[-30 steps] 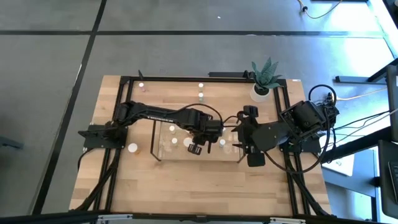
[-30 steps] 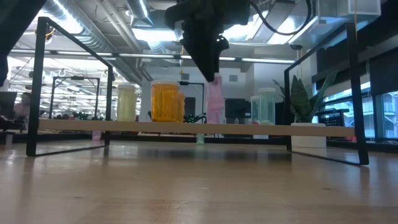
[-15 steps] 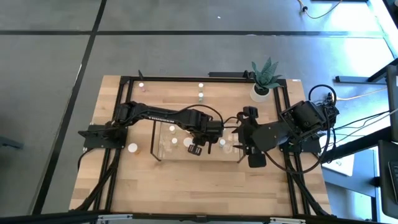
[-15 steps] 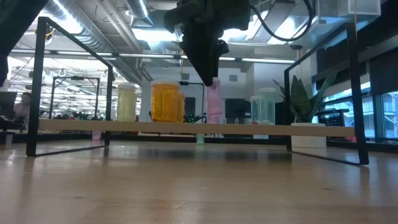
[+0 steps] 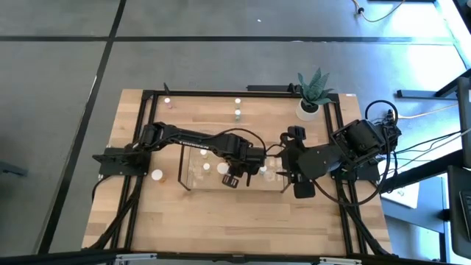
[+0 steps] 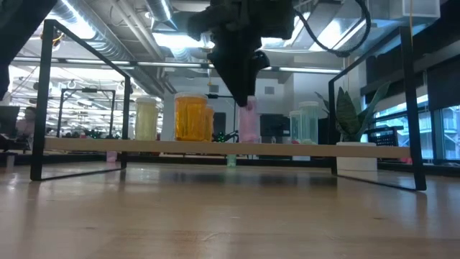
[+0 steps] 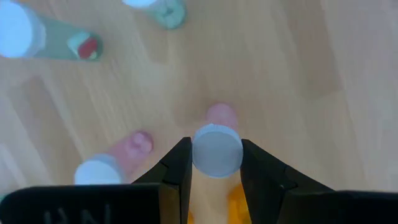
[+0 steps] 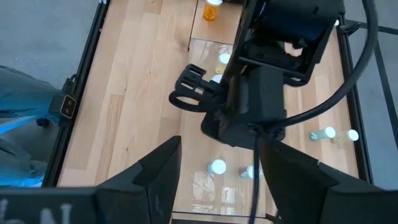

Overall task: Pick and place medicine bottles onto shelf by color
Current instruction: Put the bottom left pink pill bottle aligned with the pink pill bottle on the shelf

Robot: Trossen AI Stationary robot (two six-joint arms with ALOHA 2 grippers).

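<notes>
Low view: the left claw point(image 6: 246, 101), pinching a pink bottle point(image 6: 249, 124) by its white cap, has come down slightly over the shelf point(image 6: 215, 147) since a second ago, with the bottle's base near the deck. Release looks close. The right claw point(image 8: 214, 177) waits beside the shelf, spread and empty.
</notes>
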